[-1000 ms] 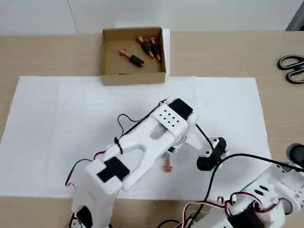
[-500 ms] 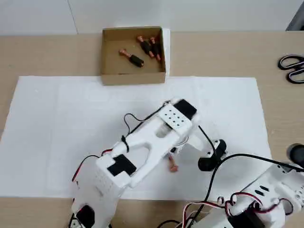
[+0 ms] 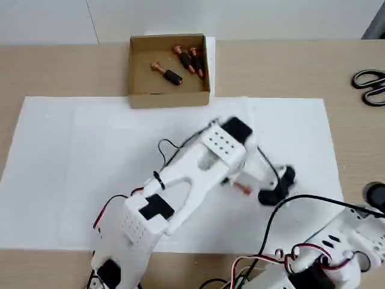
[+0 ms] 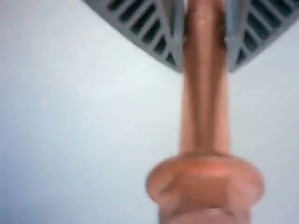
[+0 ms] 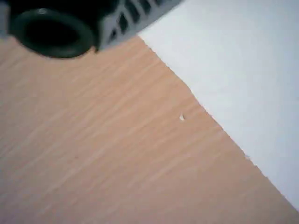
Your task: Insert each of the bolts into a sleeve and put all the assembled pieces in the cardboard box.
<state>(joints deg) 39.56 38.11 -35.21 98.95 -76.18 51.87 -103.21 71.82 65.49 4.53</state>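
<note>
Nearest me, at about 4 o'clock on the light wooden table (image 3: 60, 66), the right gripper (image 5: 49, 21) has its grey ribbed jaws closed around a short black tubular sleeve (image 5: 51, 35). It holds the sleeve above bare wood, just off the edge of the large white paper sheet (image 3: 72, 150). A little past the sheet's middle, toward 3 o'clock, the left gripper (image 4: 205, 32) is clamped tight on the shank of a copper-coloured bolt (image 4: 205, 116). The bolt's rounded head sticks out clear of the jaws and hangs over the paper. Farther off, near 12 o'clock, the open brown cardboard box (image 3: 168, 99) touches the sheet's far edge, and three bolt-in-sleeve pieces (image 3: 167, 72) lie inside it. Black-handled scissors (image 3: 370, 87) lie out at 2 o'clock.
</note>
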